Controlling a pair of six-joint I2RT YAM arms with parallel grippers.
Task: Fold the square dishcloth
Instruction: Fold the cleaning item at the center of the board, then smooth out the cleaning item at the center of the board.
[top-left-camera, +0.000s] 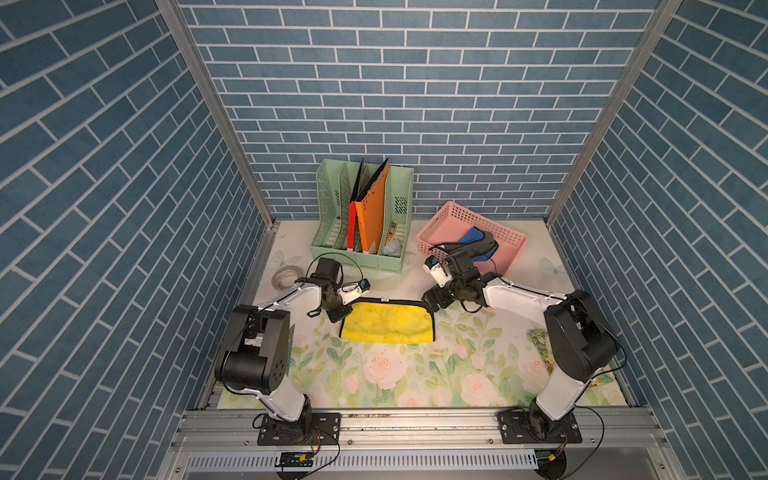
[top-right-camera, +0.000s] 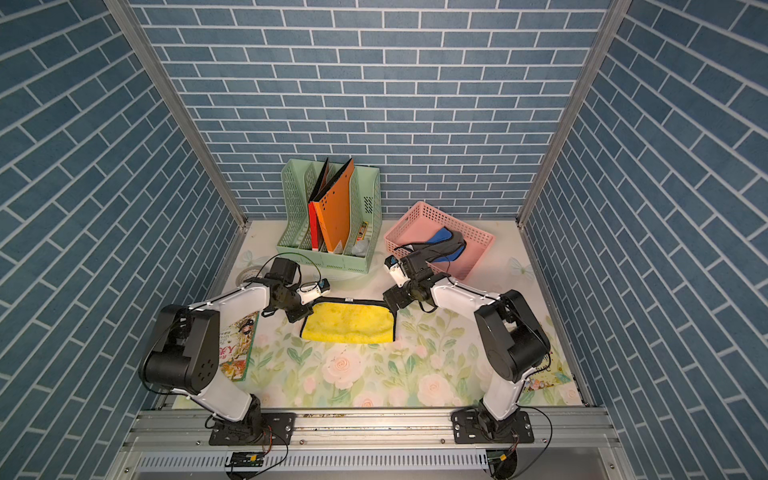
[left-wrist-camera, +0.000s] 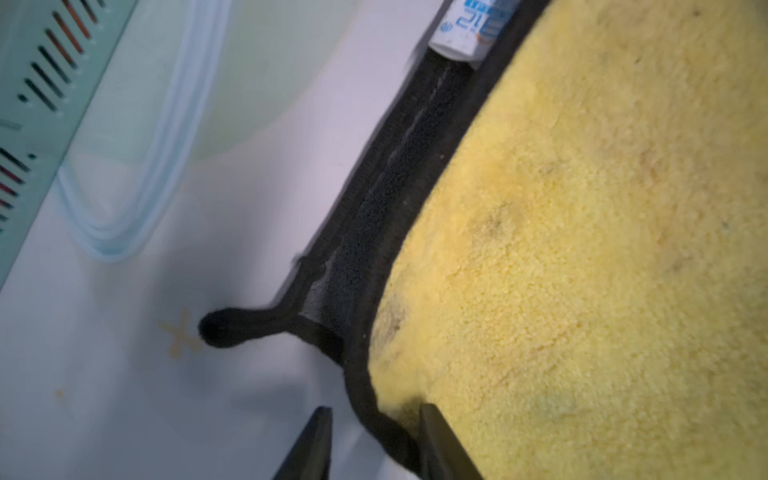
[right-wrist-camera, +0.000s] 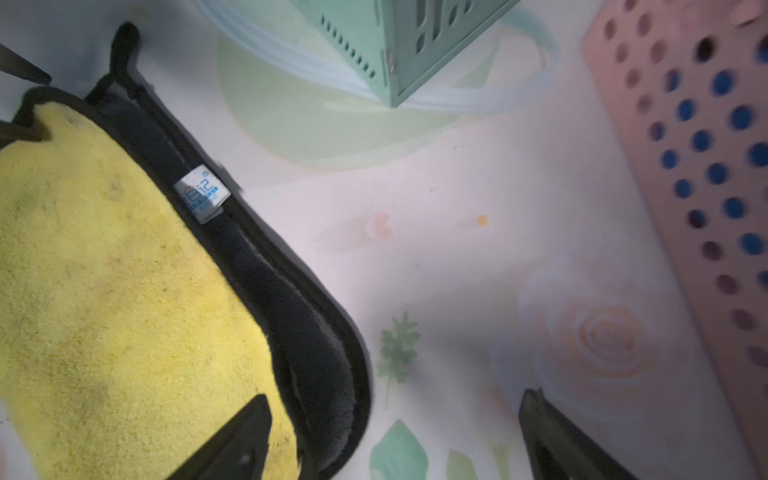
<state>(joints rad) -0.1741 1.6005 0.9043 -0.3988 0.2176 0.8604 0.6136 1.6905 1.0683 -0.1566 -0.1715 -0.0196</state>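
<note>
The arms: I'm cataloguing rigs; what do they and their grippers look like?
Left arm and right arm: white shells, bulky black joints, thin black cables looping off them. Left gripper and right gripper: dark, tapered fingers.

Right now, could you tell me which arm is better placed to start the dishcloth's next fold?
Probably the left arm: its jaws straddle the black hem at a far corner of the dishcloth, needing only to close. The right arm has much wider jaws, one finger over the table.
</note>
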